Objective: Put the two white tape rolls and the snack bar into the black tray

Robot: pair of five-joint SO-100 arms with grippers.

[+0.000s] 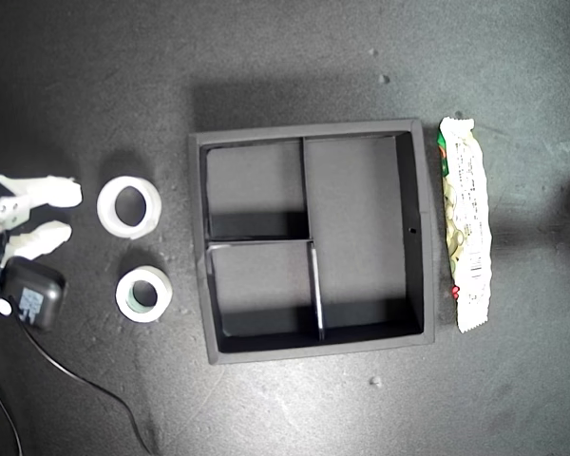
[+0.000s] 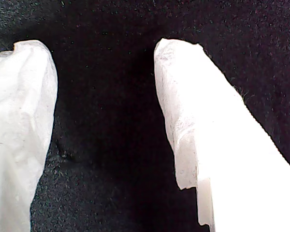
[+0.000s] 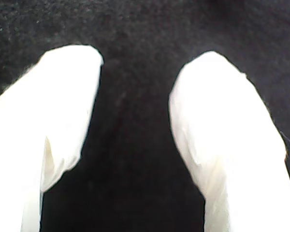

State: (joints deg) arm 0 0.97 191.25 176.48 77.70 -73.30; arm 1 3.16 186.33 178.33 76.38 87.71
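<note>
On the dark speckled surface [image 1: 285,418], the black tray [image 1: 413,233] sits near the middle of the exterior view, its dividers marking off several rectangular compartments, all showing bare floor. Just beside the tray's wall toward the exterior view's right lies the snack bar [image 1: 465,223], lengthwise along that wall and outside it, a narrow gap between them. Toward the exterior view's left, apart from the tray, stand two white tape rolls: the larger roll [image 1: 129,206] farther up the picture, and the roll with the greenish-grey inner rim [image 1: 143,294] below it, the two near each other but not touching. At the exterior view's left edge an arm's tool [image 1: 62,214] has its two white fingers spread, pointing toward the larger roll and short of it. I cannot tell from the wrist views which arm this is. My first tool [image 2: 104,48] stands with jaws well apart, only dark surface between them. My second tool [image 3: 135,55] likewise stands parted, holding nothing. A small black camera block [image 1: 33,294] lies by the arm.
</note>
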